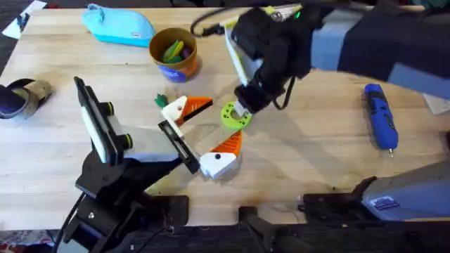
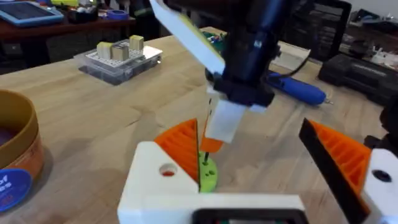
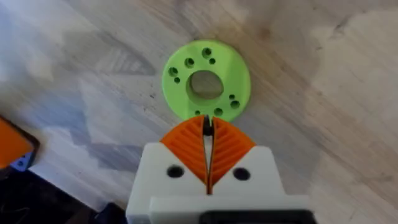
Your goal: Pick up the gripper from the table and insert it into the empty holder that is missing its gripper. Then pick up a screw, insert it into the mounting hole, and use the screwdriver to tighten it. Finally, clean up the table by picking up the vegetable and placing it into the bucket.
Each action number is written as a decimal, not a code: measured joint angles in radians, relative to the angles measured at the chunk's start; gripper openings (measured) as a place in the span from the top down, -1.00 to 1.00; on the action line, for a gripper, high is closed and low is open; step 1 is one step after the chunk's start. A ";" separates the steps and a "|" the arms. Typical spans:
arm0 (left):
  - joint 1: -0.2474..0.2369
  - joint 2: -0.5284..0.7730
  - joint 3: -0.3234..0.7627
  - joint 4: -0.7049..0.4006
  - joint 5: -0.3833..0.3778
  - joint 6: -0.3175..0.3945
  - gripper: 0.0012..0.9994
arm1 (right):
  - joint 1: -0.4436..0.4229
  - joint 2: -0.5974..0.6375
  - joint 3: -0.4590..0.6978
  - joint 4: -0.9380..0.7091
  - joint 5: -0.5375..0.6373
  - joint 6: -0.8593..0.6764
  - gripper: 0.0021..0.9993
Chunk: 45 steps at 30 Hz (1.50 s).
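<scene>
The holder [image 1: 179, 145], a black rail on my left wrist, carries a white block with an orange ribbed finger at each end: one gripper piece [image 1: 184, 107] and the other [image 1: 221, 159]. My left gripper [image 1: 204, 133] [image 2: 245, 127] is open wide. Its near block shows a mounting hole [image 2: 166, 169]. My right gripper [image 1: 245, 105] [image 3: 208, 127] hangs over the lime green disc [image 1: 235, 116] [image 3: 206, 79], shut on a thin dark screw [image 3: 208, 124]. The blue screwdriver [image 1: 380, 117] [image 2: 298, 90] lies at the right. A small green vegetable [image 1: 160, 100] lies below the yellow-orange bucket [image 1: 174, 60] [image 2: 15, 143].
A light blue pouch [image 1: 119, 24] lies at the back left, and a dark and beige object [image 1: 21, 95] sits at the left edge. A clear box [image 2: 118, 59] with small blocks stands farther off. Coloured pieces lie inside the bucket.
</scene>
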 joint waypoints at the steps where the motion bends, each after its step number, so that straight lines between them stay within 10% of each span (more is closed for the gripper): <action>1: 0.000 0.000 0.000 0.000 0.000 0.000 -0.97 | -0.005 -0.001 0.034 -0.025 0.000 0.000 0.99; 17: 0.000 0.000 0.000 0.000 0.000 0.000 -0.97 | 0.164 -0.027 0.520 -0.202 0.000 0.000 0.99; 45: 0.000 0.000 0.000 0.000 0.000 0.000 -0.97 | 0.300 0.035 0.540 -0.185 -0.008 0.000 0.99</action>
